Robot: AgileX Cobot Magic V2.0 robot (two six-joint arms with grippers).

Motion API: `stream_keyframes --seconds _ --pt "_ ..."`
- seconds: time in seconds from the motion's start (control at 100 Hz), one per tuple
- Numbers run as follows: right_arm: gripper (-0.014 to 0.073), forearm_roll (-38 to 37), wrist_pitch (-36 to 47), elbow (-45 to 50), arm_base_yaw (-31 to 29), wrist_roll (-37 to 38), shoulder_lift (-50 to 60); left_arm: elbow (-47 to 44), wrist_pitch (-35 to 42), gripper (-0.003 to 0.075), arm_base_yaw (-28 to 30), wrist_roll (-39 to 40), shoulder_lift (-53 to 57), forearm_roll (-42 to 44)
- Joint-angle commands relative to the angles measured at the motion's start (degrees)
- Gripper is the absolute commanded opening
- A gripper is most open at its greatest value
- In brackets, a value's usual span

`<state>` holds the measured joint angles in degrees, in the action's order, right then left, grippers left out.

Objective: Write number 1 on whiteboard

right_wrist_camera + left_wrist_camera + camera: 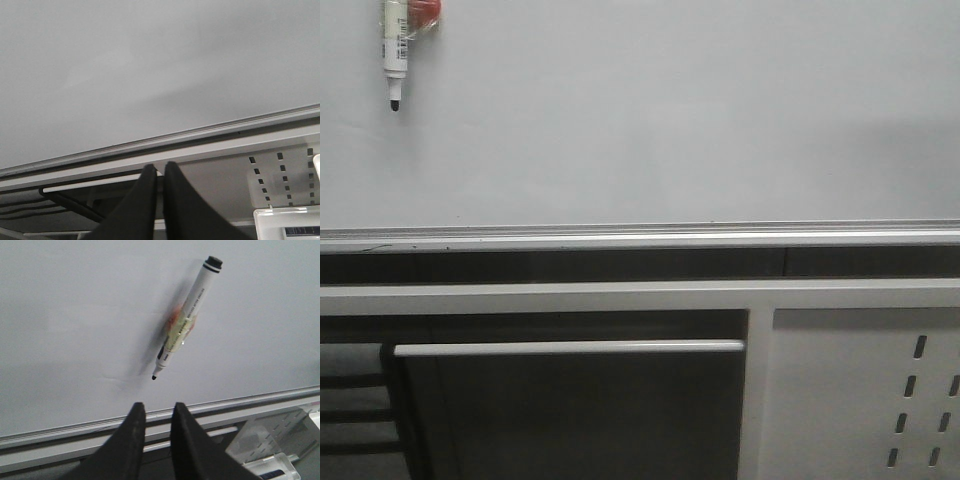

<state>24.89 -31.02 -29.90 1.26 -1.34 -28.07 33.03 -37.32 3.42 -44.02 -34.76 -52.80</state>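
The whiteboard (pixel 670 110) is a plain pale grey board with a silver rail (pixel 640 238) along its lower edge. No black stroke of the number 1 shows on it. A white marker pen (pixel 396 50) with a black tip hangs on the board at the upper left, held by a red magnet (pixel 428 10). In the left wrist view the marker pen (pixel 187 315) lies beyond my left gripper (pixel 157 407), which is open and empty, apart from the pen. My right gripper (pixel 160 166) is shut and empty, in front of the rail below the bare whiteboard (pixel 150 65). Neither gripper shows in the front view.
Below the rail is a white frame with a horizontal bar (pixel 570 348) and a white perforated metal panel (pixel 865 395) at the lower right. A clear plastic box (pixel 272 467) sits low in the left wrist view and also shows in the right wrist view (pixel 287 225).
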Motion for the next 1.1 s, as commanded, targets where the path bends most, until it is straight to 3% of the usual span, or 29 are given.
stream_keyframes --seconds 0.0,0.06,0.13,0.36,0.53,0.73,0.82,0.96,1.09 --pt "0.0139 1.57 2.77 -2.14 -0.21 -0.94 -0.71 2.72 0.12 0.0298 -0.49 -4.01 -3.18 -6.76" --pt "0.0248 1.8 2.5 -2.14 -0.21 -0.94 -0.71 3.45 -0.62 0.0355 -0.49 -7.4 -5.43 -9.17" --pt "0.0318 2.08 2.41 -2.14 -0.21 -0.97 -0.71 4.24 -1.17 0.035 -0.49 -12.55 -7.6 -12.81" --pt "0.0311 2.26 2.41 -2.14 -0.21 -0.97 -0.71 5.05 0.0 0.0329 -2.9 -26.5 -12.83 -22.27" --pt "0.0311 2.26 2.85 -2.14 -0.21 -0.97 -0.71 5.05 10.61 0.0329 -11.83 -28.21 -15.84 -22.9" --pt "0.0311 2.26 2.92 -2.14 -0.21 -0.97 -0.71 5.19 30.83 0.0329 -25.2 -29.35 -19.51 -22.14" --pt "0.0311 2.26 2.92 -2.14 -0.21 -0.97 -0.71 5.72 35.14 0.0329 -29.52 -30.74 -21.43 -21.53" --pt "0.0311 2.26 2.92 -2.14 -0.21 -0.97 -0.71 6.82 42.89 0.0329 -32.84 -30.74 -24.42 -21.2" --pt "0.0311 2.26 2.92 -2.14 -0.21 -0.97 -0.71 8.91 42.5 0.0329 -32.84 -30.74 -26.77 -21.02"
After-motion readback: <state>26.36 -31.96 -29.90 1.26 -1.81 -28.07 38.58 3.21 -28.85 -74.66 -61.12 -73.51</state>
